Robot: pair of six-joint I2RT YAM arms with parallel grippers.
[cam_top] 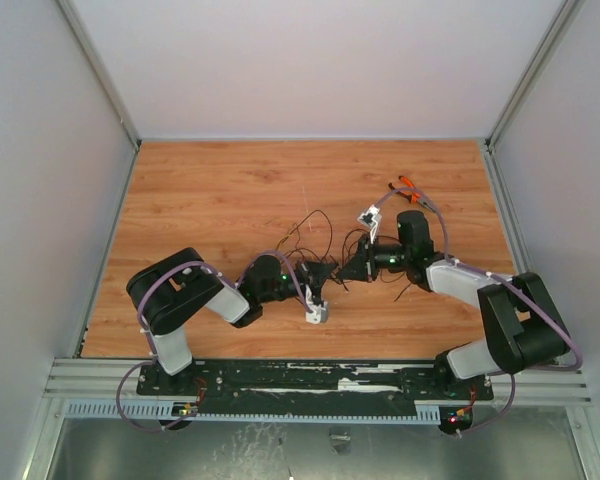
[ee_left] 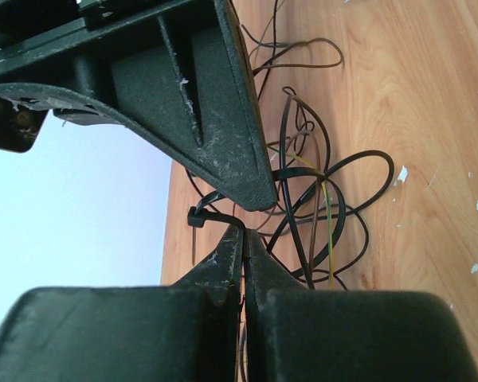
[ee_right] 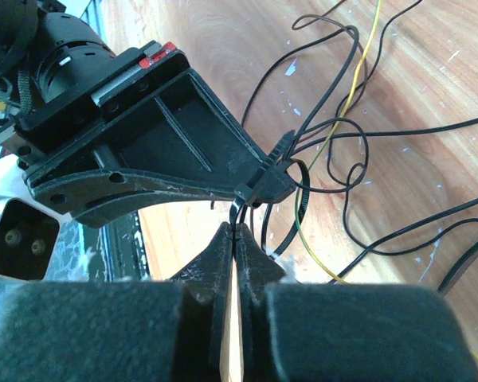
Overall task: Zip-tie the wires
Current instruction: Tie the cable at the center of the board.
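Black zip tie (ee_right: 264, 169) loops the wires (ee_left: 319, 215) mid tabletop (cam_top: 220, 190), strands spilling toward 12 o'clock; left end effector (ee_left: 243, 239) and right end effector (ee_right: 235, 231) each pinch it, seemingly to cinch.

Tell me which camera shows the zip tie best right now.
Right wrist. There the zip tie shows as a loop around some wires, its tail pinched in shut jaws. Left wrist shows only its head and a short stretch of strap; the top external view is too small to pick it out.
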